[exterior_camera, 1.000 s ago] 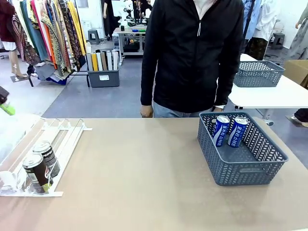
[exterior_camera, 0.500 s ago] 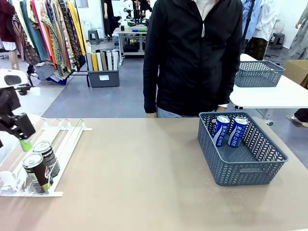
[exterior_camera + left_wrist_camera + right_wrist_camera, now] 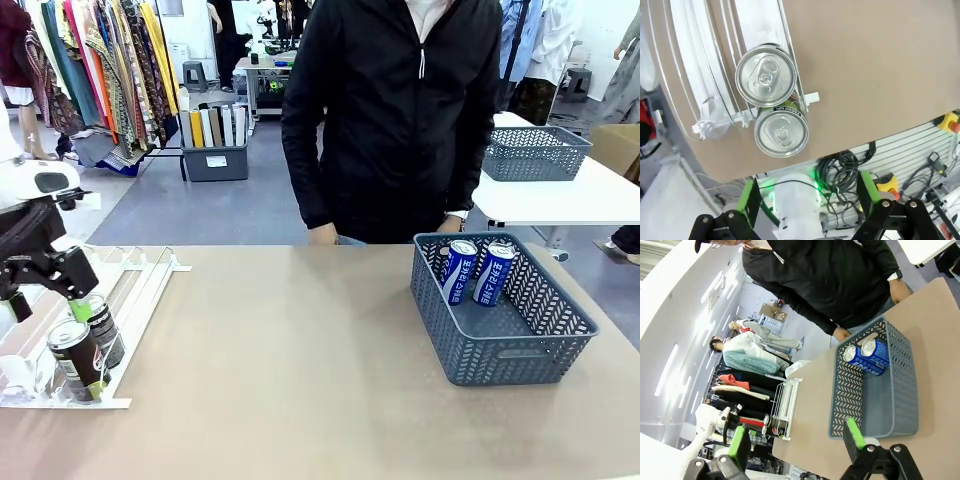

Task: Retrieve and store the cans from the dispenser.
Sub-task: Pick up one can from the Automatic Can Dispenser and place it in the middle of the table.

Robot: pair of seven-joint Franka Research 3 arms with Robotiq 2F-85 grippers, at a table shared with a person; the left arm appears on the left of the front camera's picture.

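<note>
Since the bench [image 3: 300, 390] carries a grey basket [image 3: 515, 355] at right with two blue cans [image 3: 459, 270] already inside, you're at the fetching step. The white wire rack [image 3: 140, 275] at left holds two dark cans [image 3: 78, 355] at its near end. The left jaws hang wide open and empty above them; next, lower squarely around one. The left wrist view gives you both silver tops [image 3: 766, 76], one behind the other. The right wrist view shows the right jaws open, empty, basket beyond.
</note>
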